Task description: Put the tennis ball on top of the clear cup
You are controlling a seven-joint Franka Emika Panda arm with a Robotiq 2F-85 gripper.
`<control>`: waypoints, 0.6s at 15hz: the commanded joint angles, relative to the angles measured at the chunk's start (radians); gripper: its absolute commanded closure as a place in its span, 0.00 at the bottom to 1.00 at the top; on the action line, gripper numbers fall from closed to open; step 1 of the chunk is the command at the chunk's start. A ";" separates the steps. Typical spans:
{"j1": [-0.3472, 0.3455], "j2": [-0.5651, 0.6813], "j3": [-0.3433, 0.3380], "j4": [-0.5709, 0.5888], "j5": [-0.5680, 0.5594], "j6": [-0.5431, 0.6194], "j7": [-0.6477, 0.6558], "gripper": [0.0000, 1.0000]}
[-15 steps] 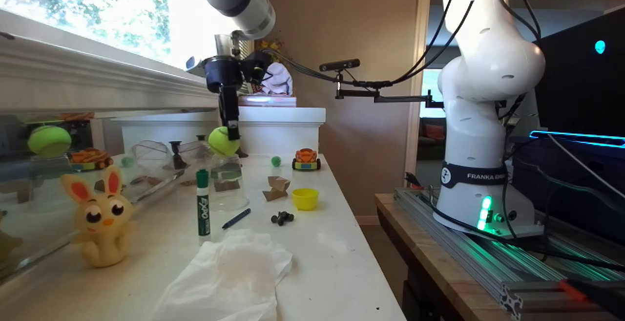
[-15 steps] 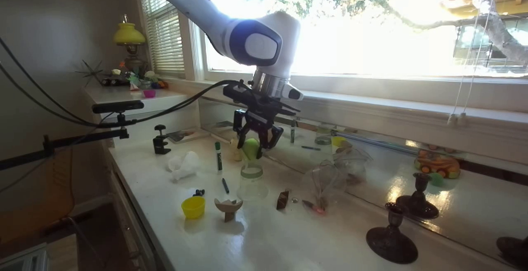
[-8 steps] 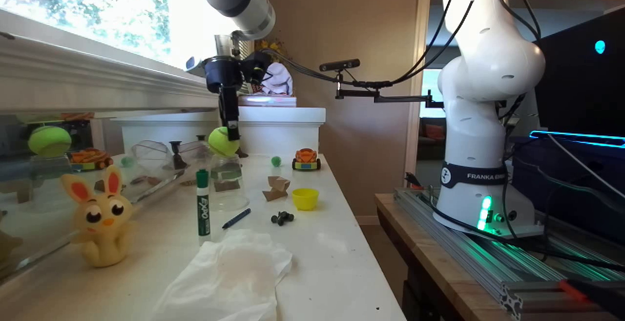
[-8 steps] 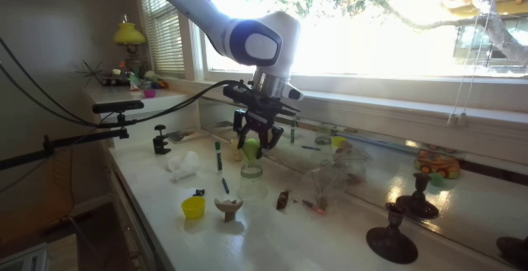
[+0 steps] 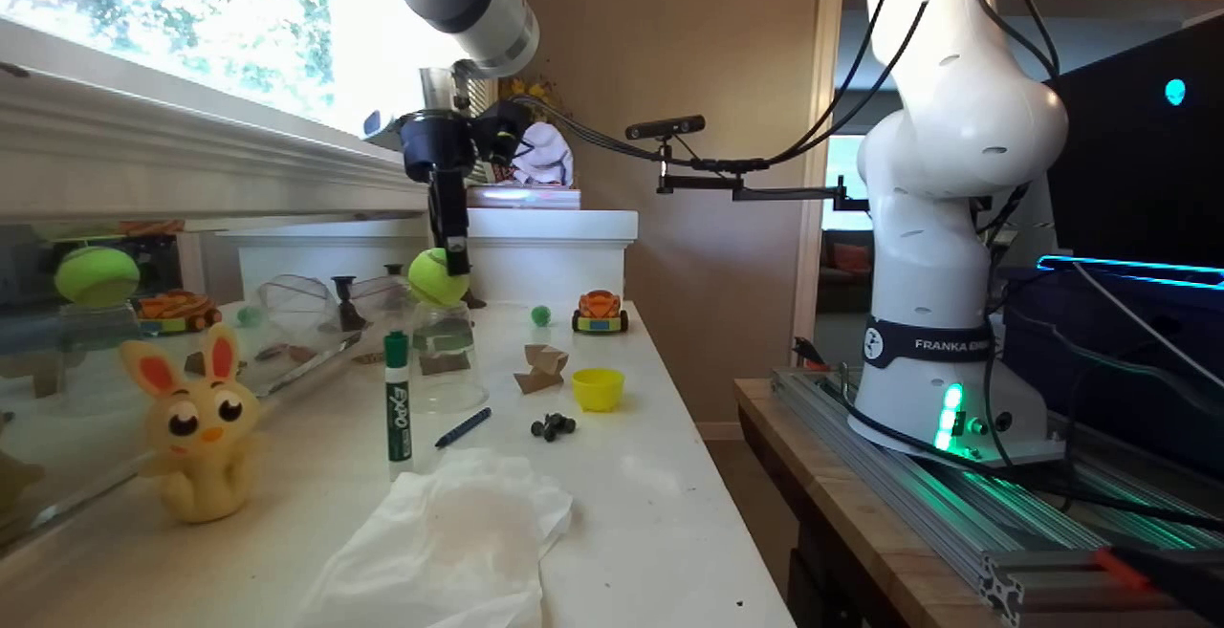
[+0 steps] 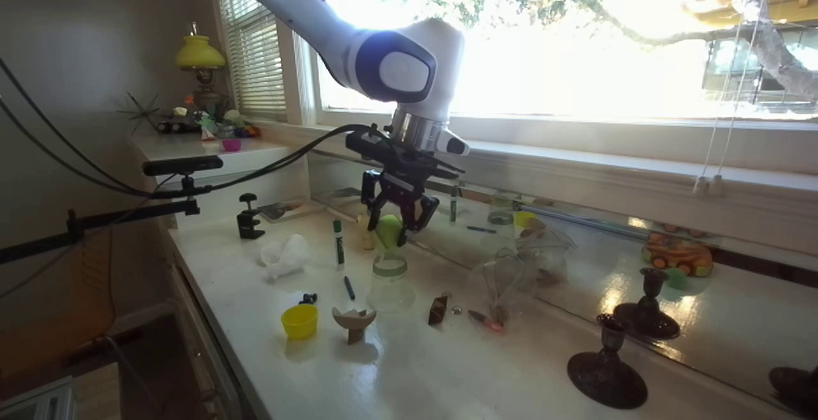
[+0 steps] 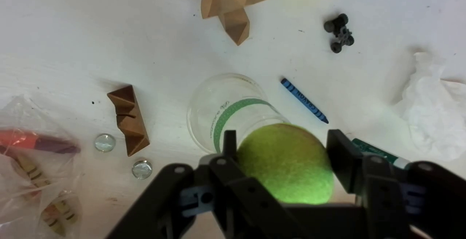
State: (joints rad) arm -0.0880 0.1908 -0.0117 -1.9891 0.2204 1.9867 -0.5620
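The tennis ball [image 5: 432, 278] is yellow-green and sits at the top of the clear cup [image 5: 447, 389] in both exterior views. The cup stands upside down, wide rim on the counter, with a green band [image 7: 226, 117]. My gripper [image 5: 457, 263] points down over the cup. In the wrist view the fingers [image 7: 281, 137] lie against both sides of the ball [image 7: 285, 166], so the gripper looks shut on it. In an exterior view the ball [image 6: 387, 231] meets the cup's [image 6: 392, 289] narrow end. I cannot tell whether the cup bears its weight.
A green marker [image 5: 397, 399] stands near the cup. A blue crayon [image 7: 304, 100], brown folded pieces [image 7: 129, 119], a yellow cup [image 5: 599, 389] and a small black toy [image 5: 553, 427] lie around it. A mirror and window sill [image 6: 575, 183] run behind. Dark candle holders [image 6: 607, 369] stand farther along.
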 commanded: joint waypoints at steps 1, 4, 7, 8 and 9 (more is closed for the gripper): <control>0.004 -0.016 0.005 -0.022 -0.041 0.011 -0.004 0.62; 0.005 -0.021 0.007 -0.025 -0.047 0.010 -0.005 0.62; 0.005 -0.022 0.008 -0.026 -0.051 0.007 -0.006 0.62; 0.006 -0.022 0.008 -0.026 -0.053 0.007 -0.005 0.62; 0.006 -0.022 0.008 -0.027 -0.054 0.007 -0.005 0.62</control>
State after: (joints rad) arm -0.0860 0.1896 -0.0067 -1.9891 0.2036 1.9867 -0.5620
